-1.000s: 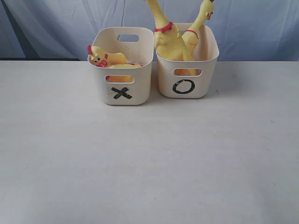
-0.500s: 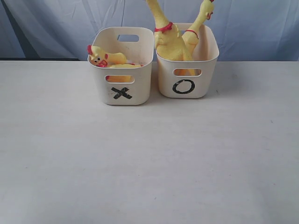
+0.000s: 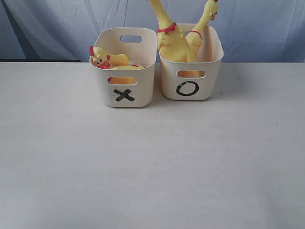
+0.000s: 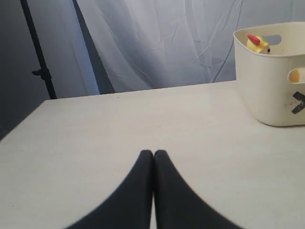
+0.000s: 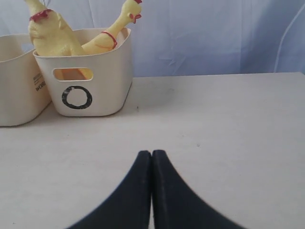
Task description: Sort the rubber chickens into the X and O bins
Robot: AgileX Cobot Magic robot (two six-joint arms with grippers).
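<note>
Yellow chickens (image 3: 169,40), two in O bin (image 3: 209,83), two pieces (image 3: 106,59) in X bin (image 3: 143,90), left tool (image 4: 153,153), right tool (image 5: 151,153), both closed

We see a cream plastic tub with a black X (image 3: 101,88) and its twin, a cream plastic tub with a black O (image 3: 212,81). In the first we make out a yellow rubber chicken head (image 3: 101,58) with a red comb and red about the beak, above a plain yellow-orange rubber piece (image 3: 126,67). In the second, the left long yellow rubber chicken (image 3: 171,43) and the right long yellow rubber chicken (image 3: 204,21) each wear a red neck band. The matte tabletop (image 3: 152,167) is off-white with faint specks, and the creased cloth backdrop (image 3: 267,28) is pale blue-grey. We find the left gripper (image 4: 153,153) and the right gripper (image 5: 151,153) plain black.
</note>
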